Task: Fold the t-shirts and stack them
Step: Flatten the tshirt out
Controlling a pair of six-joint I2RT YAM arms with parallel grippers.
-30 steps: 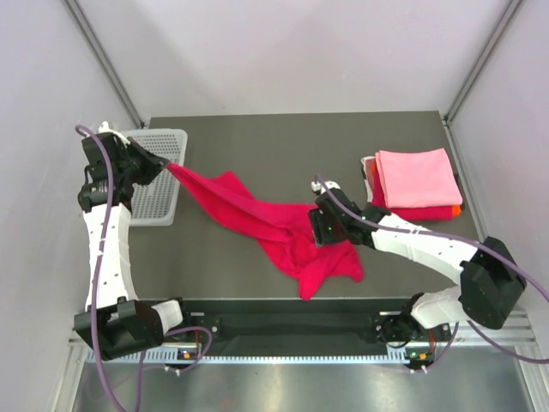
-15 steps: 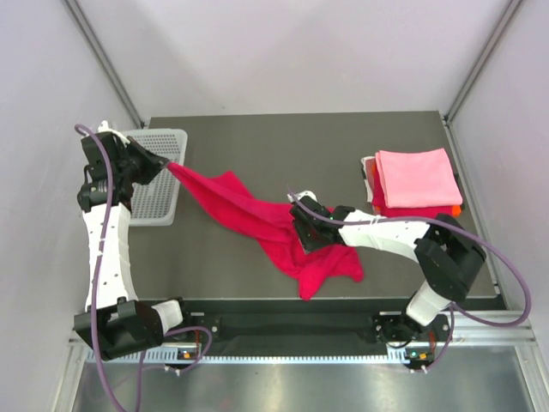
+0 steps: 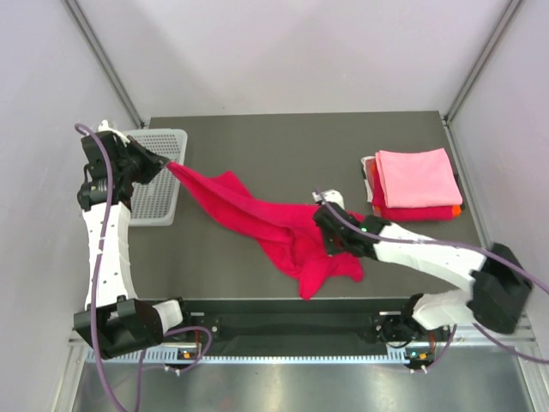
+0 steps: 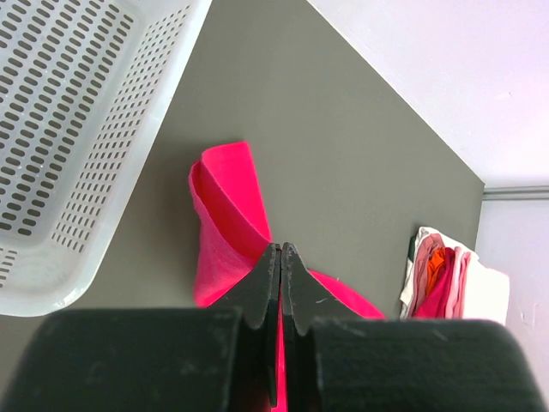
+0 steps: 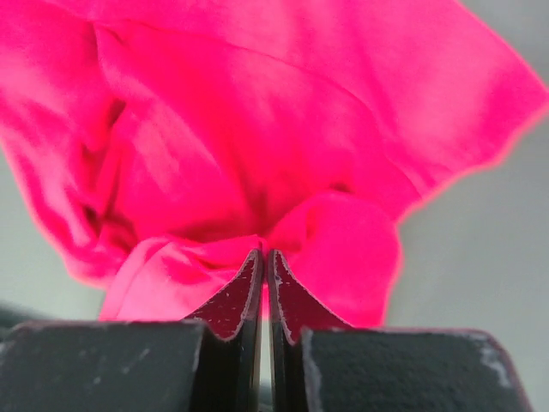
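While only the left pair of jaws is clenched on the shirt (image 3: 279, 230), left jaws beside the basket (image 3: 159, 176), right jaws midway along the counter (image 3: 274, 142), its long axis runs diagonally between them; the stack (image 3: 413, 184) is found nearer the right arm.

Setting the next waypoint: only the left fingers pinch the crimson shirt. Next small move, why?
Probably open the right fingers and lower them to grip the cloth. Only the left of the two pairs is shut on the crimson t-shirt, which lies bunched between them; a second grip should help spread it for folding.
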